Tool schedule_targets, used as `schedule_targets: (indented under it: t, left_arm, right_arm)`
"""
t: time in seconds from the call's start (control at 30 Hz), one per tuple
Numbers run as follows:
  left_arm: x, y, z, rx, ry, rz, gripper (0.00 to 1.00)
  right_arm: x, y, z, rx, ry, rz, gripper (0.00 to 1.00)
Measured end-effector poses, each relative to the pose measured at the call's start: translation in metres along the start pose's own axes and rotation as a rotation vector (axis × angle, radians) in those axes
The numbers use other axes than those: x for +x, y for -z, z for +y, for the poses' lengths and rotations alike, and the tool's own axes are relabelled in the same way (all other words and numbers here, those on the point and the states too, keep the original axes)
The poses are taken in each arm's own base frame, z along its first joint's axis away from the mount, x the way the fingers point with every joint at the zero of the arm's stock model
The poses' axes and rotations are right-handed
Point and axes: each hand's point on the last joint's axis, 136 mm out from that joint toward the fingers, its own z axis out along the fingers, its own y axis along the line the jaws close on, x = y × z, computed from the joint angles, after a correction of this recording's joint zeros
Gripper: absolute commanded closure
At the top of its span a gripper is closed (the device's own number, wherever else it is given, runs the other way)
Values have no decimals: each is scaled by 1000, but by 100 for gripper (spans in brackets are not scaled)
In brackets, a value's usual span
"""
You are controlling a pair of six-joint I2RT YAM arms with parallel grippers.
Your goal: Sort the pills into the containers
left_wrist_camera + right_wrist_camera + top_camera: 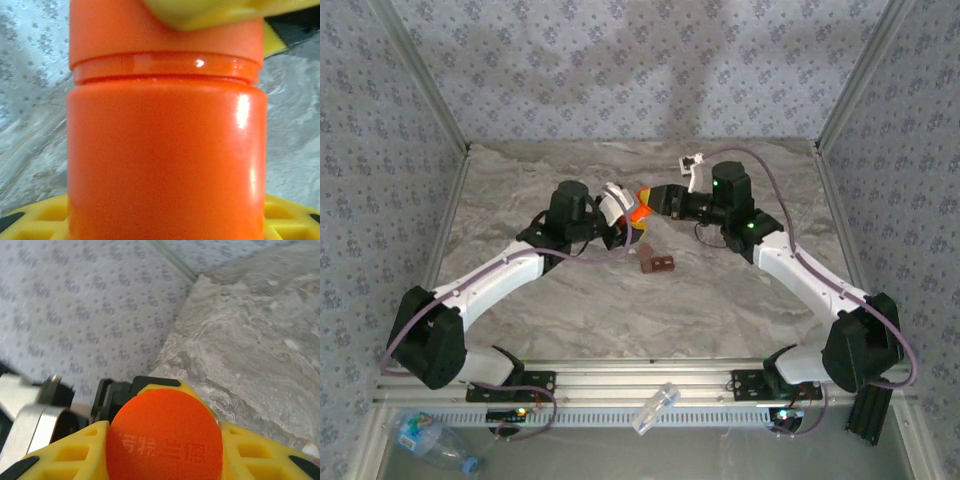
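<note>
Between my two grippers – orange pill bottle [165, 160], right at the fingertips. Body clamped in my left gripper [626, 217] as a brace; my right gripper [652, 200] clamped on the cap [162, 437]. Judgement: brace-and-twist hold – opening it for pills.

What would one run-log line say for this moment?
left claw: shut on small orange-red cylindrical plastic pill bottle | right claw: shut on its round orange-red lid | stage: lid on bottle

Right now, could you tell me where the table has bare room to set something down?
Bare marble runs along the back wall and across the near middle, between the brown piece and the front rail. Crowded: around the orange pill bottle.
</note>
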Motion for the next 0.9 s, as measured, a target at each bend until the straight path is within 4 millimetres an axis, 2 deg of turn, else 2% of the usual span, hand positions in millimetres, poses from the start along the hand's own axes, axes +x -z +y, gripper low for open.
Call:
schedule_targets:
  t: [0.1, 0.17, 0.23, 0.33, 0.43, 0.6, 0.77, 0.9]
  left_arm:
    - [-2, 2, -9, 65, 24, -7, 100]
    - [-3, 2, -12, 86, 32, -12, 100]
    - [-2, 2, -15, 99, 42, -8, 100]
    - [0, 3, -17, 108, 51, 1, 100]
    - [1, 3, -16, 104, 52, 4, 100]
    - [1, 2, -14, 92, 48, 6, 100]
    - [1, 3, -13, 85, 46, 5, 100]
    - [1, 3, -12, 81, 38, 6, 100]
  right_arm:
    - [4, 5, 6, -66, 107, 45, 52]
    - [5, 6, 8, -95, 145, 64, 46]
    - [4, 8, 6, -103, 172, 69, 30]
    - [-1, 12, -2, -82, 183, 57, 11]
    - [-8, 19, -13, -43, 163, 41, 1]
    - [-23, 40, -23, 67, 132, 11, 0]
    - [-52, 62, -35, 281, 117, -71, 0]
    - [-63, 90, -61, 519, 78, -160, 0]
